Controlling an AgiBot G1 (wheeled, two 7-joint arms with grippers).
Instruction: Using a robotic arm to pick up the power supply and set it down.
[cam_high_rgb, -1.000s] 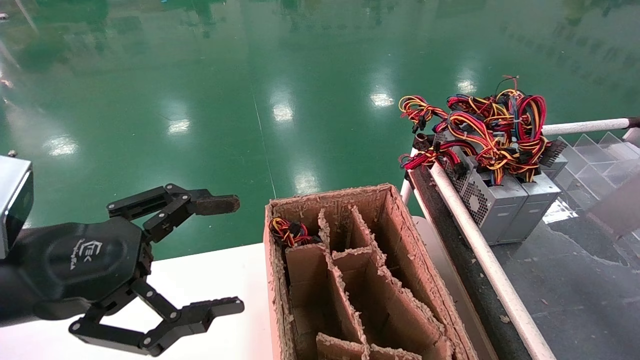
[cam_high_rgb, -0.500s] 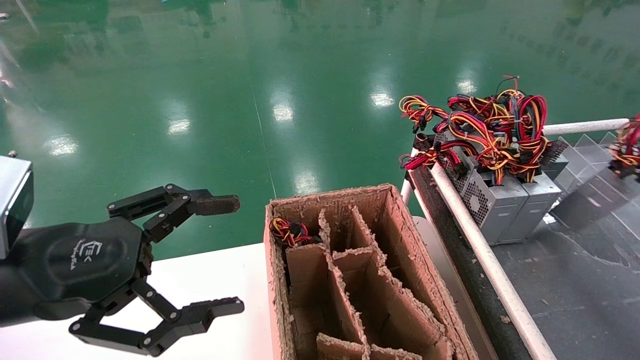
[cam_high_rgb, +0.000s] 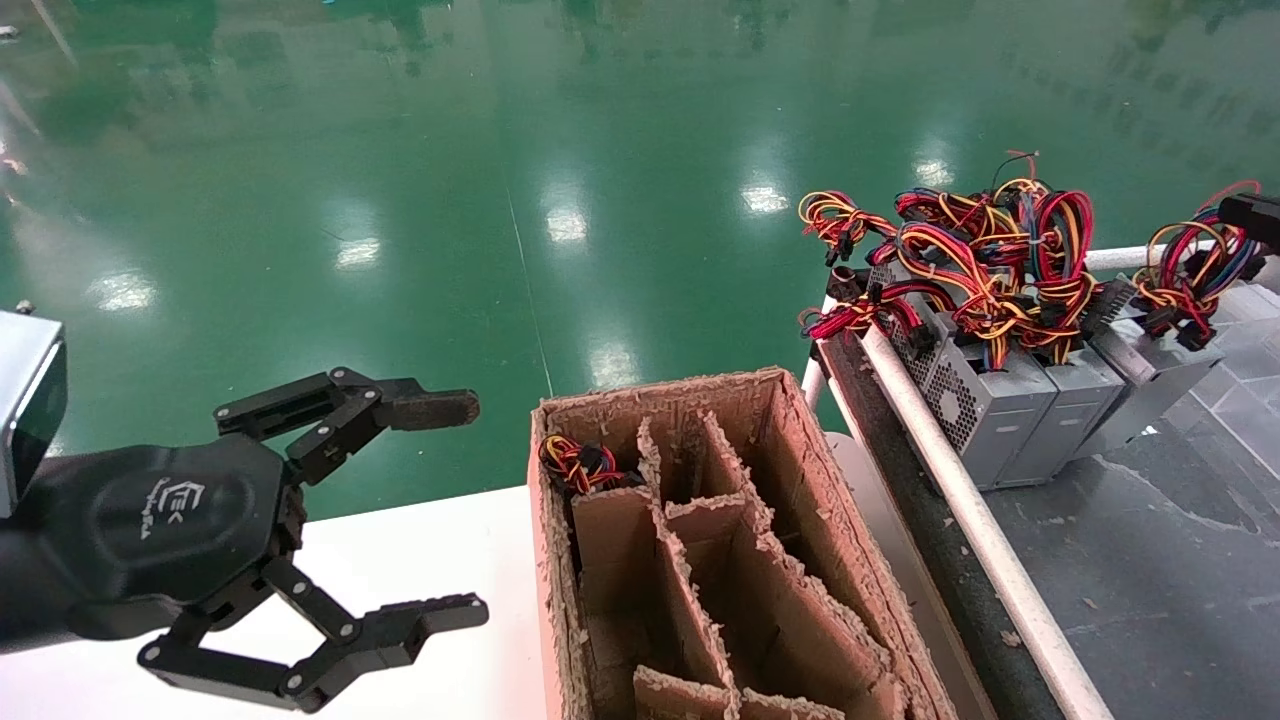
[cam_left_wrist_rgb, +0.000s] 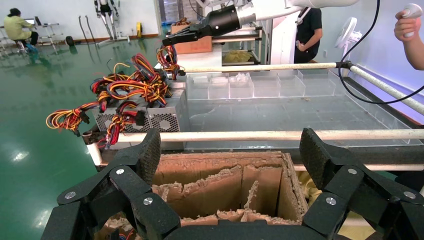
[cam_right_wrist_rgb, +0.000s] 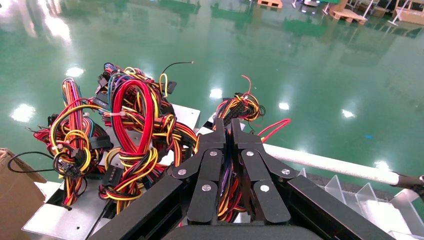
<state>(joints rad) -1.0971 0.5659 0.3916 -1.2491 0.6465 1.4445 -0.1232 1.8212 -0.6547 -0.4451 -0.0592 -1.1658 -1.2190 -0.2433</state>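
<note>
The robotic arm's right gripper (cam_high_rgb: 1250, 213) enters at the far right edge, shut on the wire bundle (cam_high_rgb: 1190, 268) of the power supply (cam_high_rgb: 1150, 372). The grey case hangs tilted, close beside two similar cases; I cannot tell whether it touches the surface. In the right wrist view the right gripper (cam_right_wrist_rgb: 227, 131) has red, yellow and purple wires (cam_right_wrist_rgb: 226, 170) pinched between its fingers. From the left wrist view the white-forearmed arm (cam_left_wrist_rgb: 270, 7) and its gripper (cam_left_wrist_rgb: 181, 36) show far off above the wire bundle (cam_left_wrist_rgb: 167, 55). My left gripper (cam_high_rgb: 455, 505) is parked open at the lower left.
A torn cardboard box (cam_high_rgb: 800, 470) with dividers stands in the middle, a small wire bundle (cam_high_rgb: 575, 462) in its far-left slot. Two grey perforated cases (cam_high_rgb: 1000, 405) carry big wire masses (cam_high_rgb: 985, 255). A white rail (cam_high_rgb: 960, 500) borders the dark surface. Clear divider trays (cam_left_wrist_rgb: 260, 85) lie behind.
The power supply has come in from the right edge, leftward and up against the two other cases. The right gripper now shows at the frame edge. The left gripper has not moved.
</note>
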